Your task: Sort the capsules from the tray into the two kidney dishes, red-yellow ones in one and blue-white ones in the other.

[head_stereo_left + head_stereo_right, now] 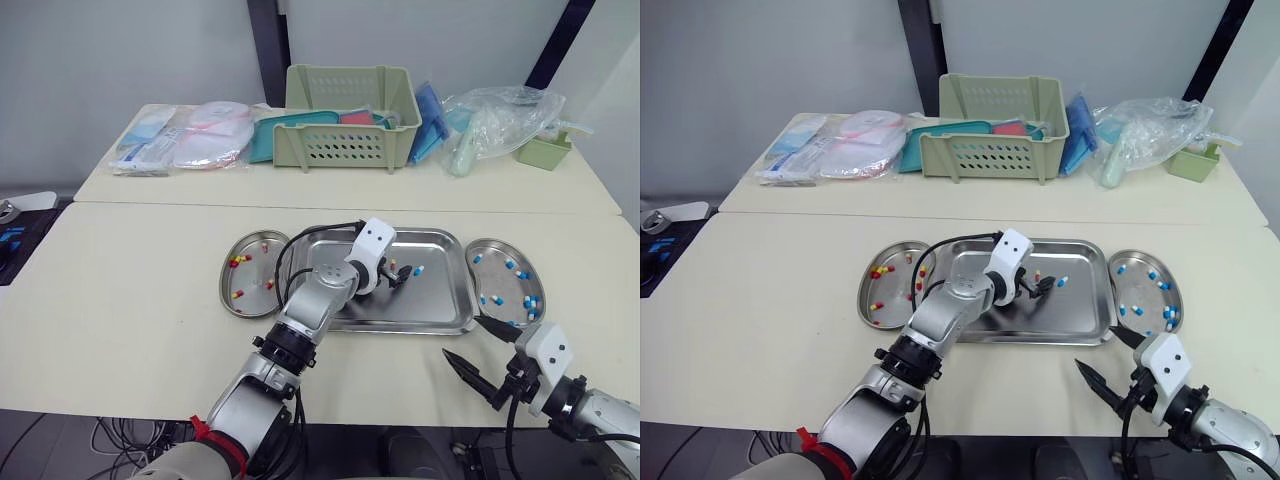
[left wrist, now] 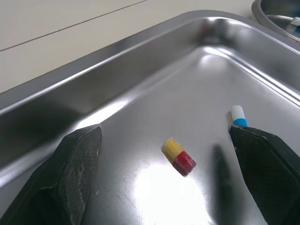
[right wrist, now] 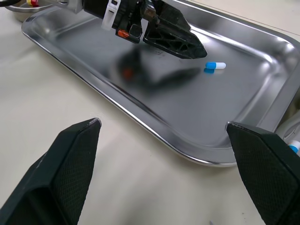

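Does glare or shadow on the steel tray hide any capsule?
No. Left wrist view: a bright glare patch lies on the tray beside the red-yellow capsule, which is plain to see. Right wrist view: the left pincer throws a dark shadow short of the blue-white capsule.

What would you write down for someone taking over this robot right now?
Left gripper: open, low in the tray, fingers either side of a red-yellow capsule, not gripping it.
Right gripper: open, empty, above the table in front of the tray.
Done: red-yellow capsules lie in the left kidney dish, blue-white ones in the right kidney dish.
Left: that red-yellow capsule and one blue-white capsule in the tray.
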